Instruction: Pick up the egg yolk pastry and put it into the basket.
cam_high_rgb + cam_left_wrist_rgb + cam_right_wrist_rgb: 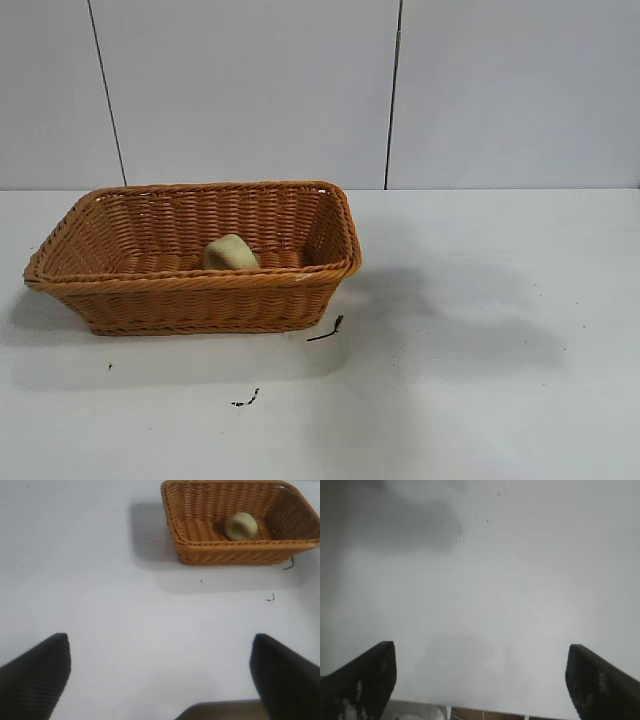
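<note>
The egg yolk pastry (230, 253), a small pale yellow-green lump, lies inside the orange-brown wicker basket (150, 300) at the table's left. Both also show far off in the left wrist view, the pastry (240, 526) resting on the floor of the basket (225, 555). My left gripper (160, 672) is open and empty over bare white table, well away from the basket. My right gripper (481, 677) is open and empty over bare table near its edge. Neither arm shows in the exterior view.
Two small dark scraps lie on the white table, one (326, 330) by the basket's near right corner and one (246, 399) in front of it. A grey panelled wall stands behind the table.
</note>
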Robot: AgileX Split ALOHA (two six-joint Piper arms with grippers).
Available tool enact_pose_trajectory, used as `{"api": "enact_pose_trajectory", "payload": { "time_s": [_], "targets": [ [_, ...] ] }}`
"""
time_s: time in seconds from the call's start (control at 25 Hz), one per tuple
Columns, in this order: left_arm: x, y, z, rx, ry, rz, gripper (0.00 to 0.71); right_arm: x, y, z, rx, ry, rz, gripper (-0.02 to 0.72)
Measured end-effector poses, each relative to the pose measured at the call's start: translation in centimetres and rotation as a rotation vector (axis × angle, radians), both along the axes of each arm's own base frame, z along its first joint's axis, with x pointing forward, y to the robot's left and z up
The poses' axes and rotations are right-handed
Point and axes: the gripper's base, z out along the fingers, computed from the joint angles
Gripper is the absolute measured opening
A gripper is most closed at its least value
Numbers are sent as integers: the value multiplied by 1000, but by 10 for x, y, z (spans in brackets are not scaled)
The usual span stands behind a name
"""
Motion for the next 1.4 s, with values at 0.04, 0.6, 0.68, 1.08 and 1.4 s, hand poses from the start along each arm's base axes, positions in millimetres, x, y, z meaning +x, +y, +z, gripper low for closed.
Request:
{"api": "enact_pose_trajectory", "payload": {
  "time_s": [0.04, 0.6, 0.68, 1.08, 1.4],
  "targets": [
    [0, 0, 0, 0, 0, 0, 695, -12, 0, -3, 1, -27, 0, 634],
    [0, 0, 0, 0, 0, 0, 695, -129, 2, 11, 27, -684, 4, 634],
    [0, 0, 0, 0, 0, 0, 695, -142, 3, 10, 29, -777, 5, 634],
    [0, 0, 0, 0, 0, 0, 695, -149, 3, 7, 35, -865, 6, 634],
    [0, 0, 0, 0, 0, 0, 695, -148, 3, 6, 33, -867, 4, 634]
  ]
}}
